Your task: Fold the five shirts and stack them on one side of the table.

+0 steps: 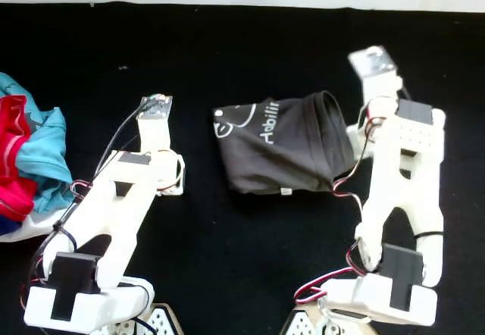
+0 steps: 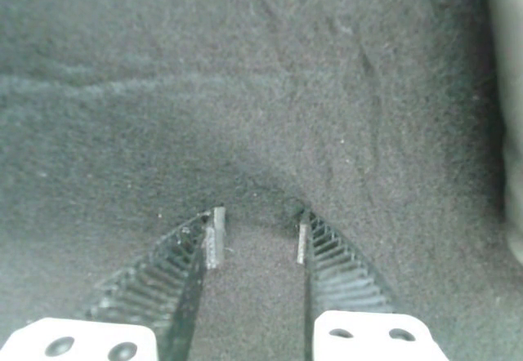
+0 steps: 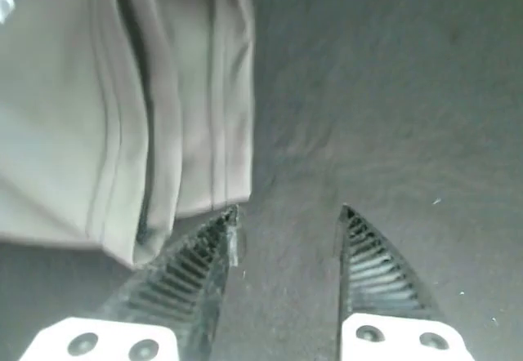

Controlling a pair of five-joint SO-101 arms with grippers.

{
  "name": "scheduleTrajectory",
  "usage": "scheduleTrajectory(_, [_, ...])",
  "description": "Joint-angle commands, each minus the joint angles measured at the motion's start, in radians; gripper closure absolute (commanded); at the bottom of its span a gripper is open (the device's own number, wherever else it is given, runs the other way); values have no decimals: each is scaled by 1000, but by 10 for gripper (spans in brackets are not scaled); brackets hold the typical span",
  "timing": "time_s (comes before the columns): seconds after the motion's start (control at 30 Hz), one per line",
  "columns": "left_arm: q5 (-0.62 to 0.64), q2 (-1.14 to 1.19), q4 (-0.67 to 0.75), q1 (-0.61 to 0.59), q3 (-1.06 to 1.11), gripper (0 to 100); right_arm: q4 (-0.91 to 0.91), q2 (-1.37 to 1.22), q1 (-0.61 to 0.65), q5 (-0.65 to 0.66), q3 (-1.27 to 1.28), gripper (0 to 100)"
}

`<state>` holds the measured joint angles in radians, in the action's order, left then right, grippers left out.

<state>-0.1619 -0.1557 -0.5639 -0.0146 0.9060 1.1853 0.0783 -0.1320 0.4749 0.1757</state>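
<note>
The left gripper [image 2: 258, 235] hangs low over the bare black table [image 2: 270, 83], its jaws apart and holding nothing. The right gripper [image 3: 290, 218] is likewise parted and empty, one finger [image 3: 214, 242] just beside, perhaps touching, the edge of the dark shirt [image 3: 98, 108]. That shirt lies folded mid-table, between the arms. A heap [image 1: 30, 161] of teal and red shirts sits at the table's left edge.
</note>
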Motion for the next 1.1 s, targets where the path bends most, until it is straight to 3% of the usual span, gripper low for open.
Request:
scheduleTrajectory(0.0, [11,-4,23,-5,1,843,8,-7,107,-66,-96,814])
scheduleTrajectory(0.13, [11,-4,23,-5,1,843,8,-185,180,-117,-196,814])
scheduleTrajectory(0.3, [11,-4,23,-5,1,843,82,-430,182,-187,-429,812])
scheduleTrajectory(0.87, [11,-4,31,-5,1,843,463,-983,265,-193,-1290,817])
scheduleTrajectory(1.07, [11,-4,29,-5,1,843,476,-1053,236,-193,-1431,994])
